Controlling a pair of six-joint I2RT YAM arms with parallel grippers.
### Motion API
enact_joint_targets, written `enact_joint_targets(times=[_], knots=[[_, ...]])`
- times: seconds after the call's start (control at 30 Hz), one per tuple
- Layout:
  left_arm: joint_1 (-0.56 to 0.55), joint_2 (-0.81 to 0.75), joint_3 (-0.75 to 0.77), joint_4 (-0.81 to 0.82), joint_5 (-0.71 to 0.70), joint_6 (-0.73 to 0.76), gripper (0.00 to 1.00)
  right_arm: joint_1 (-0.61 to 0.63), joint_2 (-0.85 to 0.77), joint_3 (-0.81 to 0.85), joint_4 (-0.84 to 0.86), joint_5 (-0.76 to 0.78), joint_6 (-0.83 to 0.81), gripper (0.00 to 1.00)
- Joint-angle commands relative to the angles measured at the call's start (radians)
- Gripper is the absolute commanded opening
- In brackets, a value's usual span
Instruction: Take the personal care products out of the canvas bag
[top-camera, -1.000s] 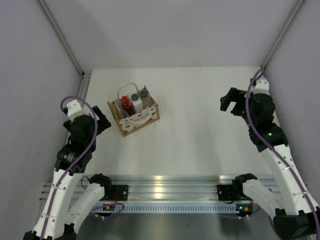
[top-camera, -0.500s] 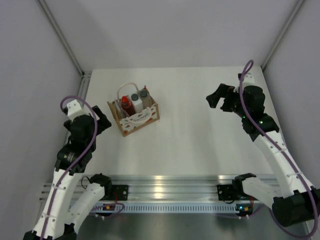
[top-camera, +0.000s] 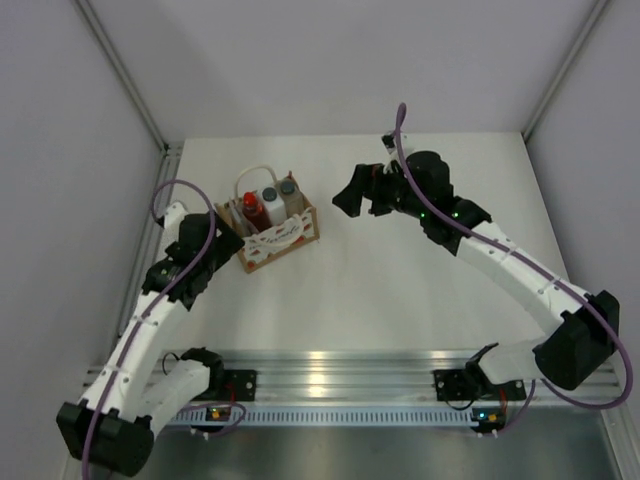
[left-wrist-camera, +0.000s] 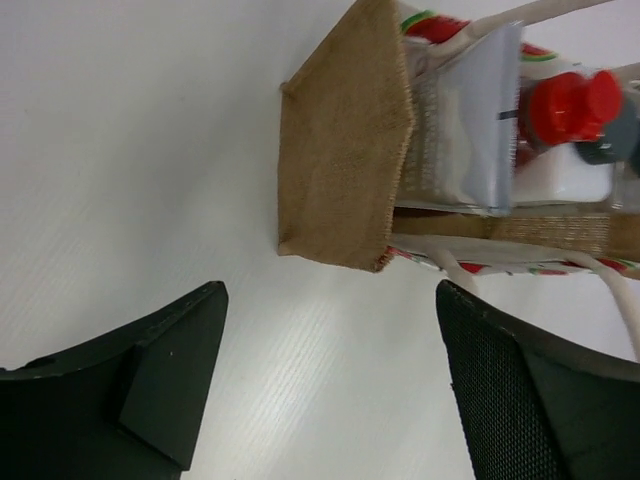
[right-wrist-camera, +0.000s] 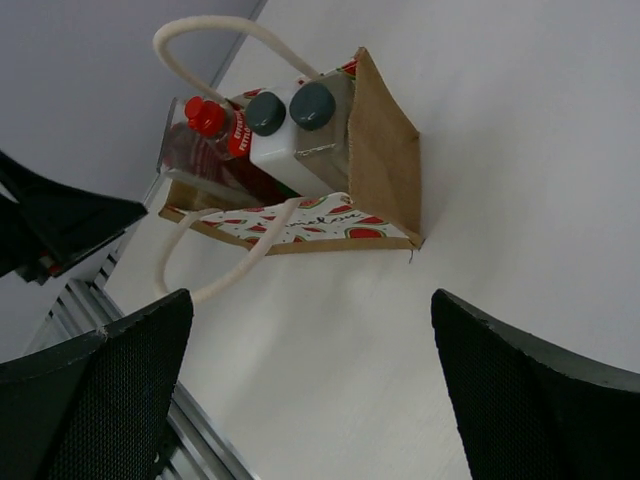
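Top external view: left claw (top-camera: 225, 243) and right claw (top-camera: 360, 205) gape empty, flanking the canvas bag (top-camera: 283, 238); I should steady it, then lift the red bottle (top-camera: 253, 211) straight up.

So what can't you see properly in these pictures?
- Bottoms of the red bottle, white bottle and pale bottle: every view, the walls of the canvas bag hide them.
- The grey caps: left wrist view, only a blurred bit shows at the right edge.
- The flat tube: top view, too small to pick out.
- Writing on the red bottle: right wrist view, too small to read.
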Motion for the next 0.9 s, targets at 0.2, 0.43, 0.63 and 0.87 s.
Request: enact_joint_targets(times=[0.2,0.43,0.63,0.87], knots=[[0.001,0.130,-0.107,0.242,-0.023,-0.204,0.71,0.046,-0.067,-0.026,0.096,-0.001,-0.030,0.99],[0.001,0.111,-0.112,0.290,0.020,-0.194,0.68,0.047,-0.093,-0.053,0.096,-0.016,-0.047,0.99],[0.001,0.028,-0.112,0.290,-0.018,-0.183,0.68,0.050,-0.064,-0.033,0.098,-0.032,-0.039,0.99],[0.001,0.100,-0.132,0.314,-0.018,-0.190,0.64,0.074,-0.013,0.012,0.096,-0.051,-0.047,1.00]])
